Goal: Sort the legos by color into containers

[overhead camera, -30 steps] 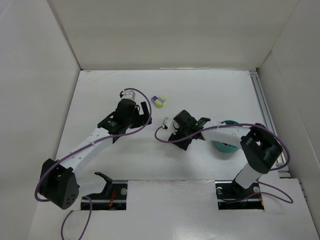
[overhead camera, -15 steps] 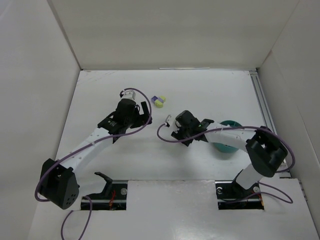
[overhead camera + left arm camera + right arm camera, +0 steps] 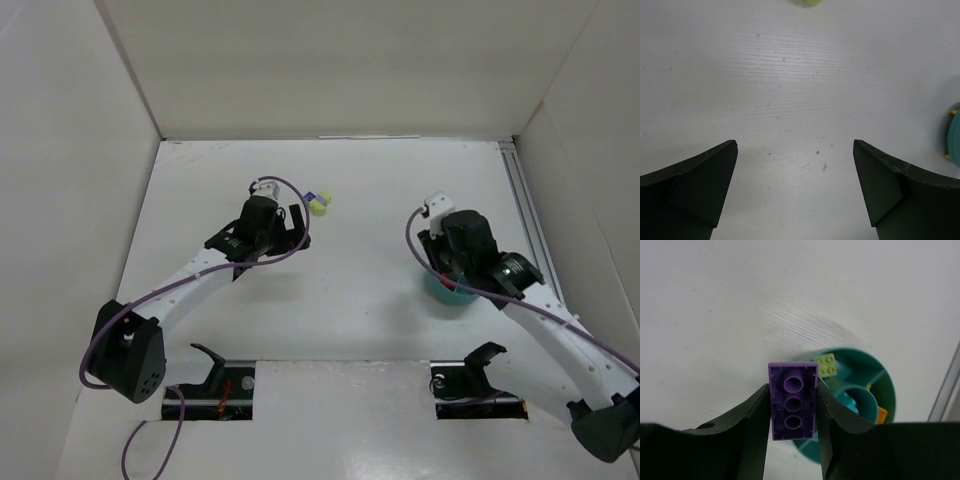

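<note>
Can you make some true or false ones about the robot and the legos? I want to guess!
1. The right end effector is holding a purple brick. True.
2. The left end effector is holding a yellow piece. False: it is open and empty.
3. The teal bowl has nothing in it. False: a pale green brick and an orange piece lie in its compartments.
4. Loose pieces are on the table just past the left end effector. True.

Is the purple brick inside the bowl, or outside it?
Outside: the right gripper holds the purple brick between its fingers, and the teal bowl lies beyond it.
</note>
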You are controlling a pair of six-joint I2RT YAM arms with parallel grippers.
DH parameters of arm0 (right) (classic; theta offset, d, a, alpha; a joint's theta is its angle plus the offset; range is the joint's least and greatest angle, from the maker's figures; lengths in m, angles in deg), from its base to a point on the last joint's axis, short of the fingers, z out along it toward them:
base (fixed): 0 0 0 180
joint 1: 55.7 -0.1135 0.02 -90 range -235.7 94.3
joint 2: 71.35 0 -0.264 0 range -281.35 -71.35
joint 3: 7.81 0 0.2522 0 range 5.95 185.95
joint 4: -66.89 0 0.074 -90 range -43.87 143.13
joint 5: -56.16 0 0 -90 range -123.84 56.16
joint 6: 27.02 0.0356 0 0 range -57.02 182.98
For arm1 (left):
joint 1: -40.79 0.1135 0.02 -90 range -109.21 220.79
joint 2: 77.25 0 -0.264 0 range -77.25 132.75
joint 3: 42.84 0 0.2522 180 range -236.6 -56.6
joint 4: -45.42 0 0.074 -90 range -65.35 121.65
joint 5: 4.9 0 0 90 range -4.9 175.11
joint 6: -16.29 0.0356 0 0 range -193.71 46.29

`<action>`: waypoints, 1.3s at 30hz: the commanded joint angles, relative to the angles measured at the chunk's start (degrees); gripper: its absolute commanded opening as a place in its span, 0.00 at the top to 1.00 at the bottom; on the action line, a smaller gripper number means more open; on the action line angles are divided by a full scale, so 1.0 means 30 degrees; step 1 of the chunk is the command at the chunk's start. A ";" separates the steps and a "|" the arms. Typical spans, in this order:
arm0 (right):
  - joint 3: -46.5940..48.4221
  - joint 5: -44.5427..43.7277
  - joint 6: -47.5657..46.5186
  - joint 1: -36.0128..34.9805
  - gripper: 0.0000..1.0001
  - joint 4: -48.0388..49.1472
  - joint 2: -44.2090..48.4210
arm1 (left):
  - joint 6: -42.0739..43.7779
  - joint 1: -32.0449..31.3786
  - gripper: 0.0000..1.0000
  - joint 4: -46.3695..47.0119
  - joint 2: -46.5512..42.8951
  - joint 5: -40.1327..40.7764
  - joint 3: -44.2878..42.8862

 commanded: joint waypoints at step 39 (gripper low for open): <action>0.0936 -0.2948 0.1000 0.3683 0.82 -0.5189 0.3284 | 0.0214 0.0054 0.00 0.0368 -0.0037 -0.0653 -0.1730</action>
